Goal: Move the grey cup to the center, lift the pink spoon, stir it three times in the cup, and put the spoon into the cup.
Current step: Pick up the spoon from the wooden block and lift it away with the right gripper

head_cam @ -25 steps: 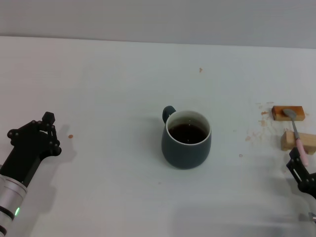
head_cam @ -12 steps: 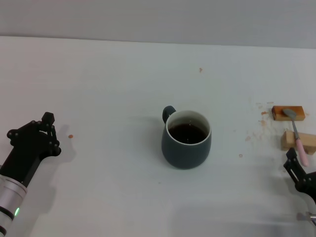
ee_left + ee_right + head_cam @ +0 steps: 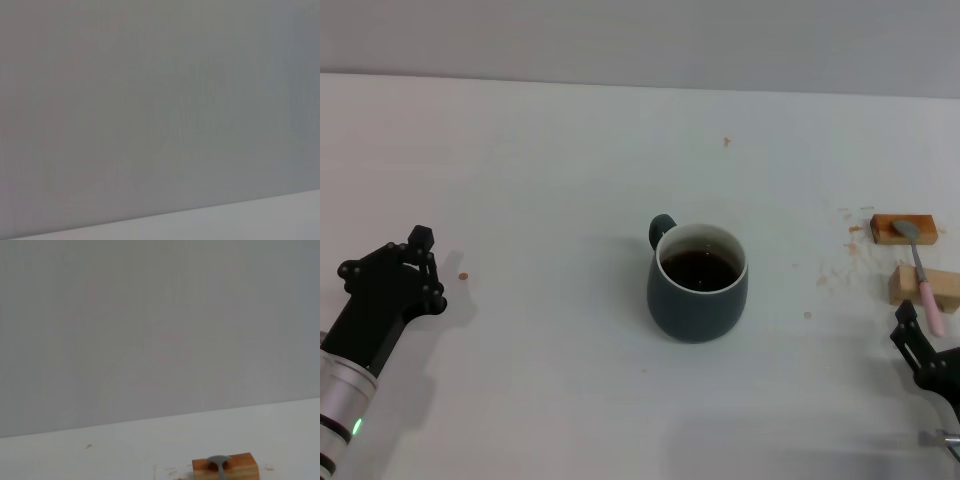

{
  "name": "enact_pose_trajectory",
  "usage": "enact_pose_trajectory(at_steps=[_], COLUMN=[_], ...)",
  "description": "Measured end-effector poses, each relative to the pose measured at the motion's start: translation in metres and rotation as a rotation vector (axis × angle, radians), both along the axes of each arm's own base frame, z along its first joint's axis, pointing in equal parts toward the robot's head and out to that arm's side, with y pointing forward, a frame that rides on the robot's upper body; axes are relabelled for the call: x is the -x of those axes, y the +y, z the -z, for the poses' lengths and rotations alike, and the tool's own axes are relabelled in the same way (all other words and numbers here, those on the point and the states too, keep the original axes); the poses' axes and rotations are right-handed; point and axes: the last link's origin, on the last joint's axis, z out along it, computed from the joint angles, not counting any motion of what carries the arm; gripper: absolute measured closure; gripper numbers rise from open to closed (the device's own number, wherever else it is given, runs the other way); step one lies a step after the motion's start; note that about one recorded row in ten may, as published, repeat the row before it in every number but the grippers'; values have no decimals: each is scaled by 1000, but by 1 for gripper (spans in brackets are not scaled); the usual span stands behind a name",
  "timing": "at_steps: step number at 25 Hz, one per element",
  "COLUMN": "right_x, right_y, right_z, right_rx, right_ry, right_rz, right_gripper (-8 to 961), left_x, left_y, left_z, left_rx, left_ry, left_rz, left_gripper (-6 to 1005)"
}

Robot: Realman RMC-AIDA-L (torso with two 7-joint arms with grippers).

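cup (image 3: 697,283) at table centre | spoon (image 3: 923,274) near right edge, handle toward right hand (image 3: 918,350), just beside it | hand states: left shut, empty; right empty, open or shut: cannot tell | left hand (image 3: 390,285) parked, left edge

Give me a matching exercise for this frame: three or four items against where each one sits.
Items:
1. grey cup
2. pink spoon
3. left gripper
4. right gripper

Places:
A. across two wooden blocks
B. table's left side, idle
C. centre of the table
D. just short of the spoon's handle end

Pairs: 1-C, 2-A, 3-B, 4-D
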Motion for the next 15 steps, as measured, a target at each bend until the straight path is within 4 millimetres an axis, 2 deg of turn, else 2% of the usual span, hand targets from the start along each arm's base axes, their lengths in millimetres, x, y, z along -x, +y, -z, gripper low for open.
enact_pose_trajectory(at_steps=[12,15], right_x=[0,0], right_y=[0,0], right_z=[0,1], right_rx=[6,11], right_ry=[-2,-3], right_rz=[-4,-6], right_gripper=[162,230], left_x=[-1,-1], left_y=[1,0], left_z=[0,0], left_rx=[2,2], left_ry=[0,0], left_rz=[5,5], left_gripper=[1001,1001])
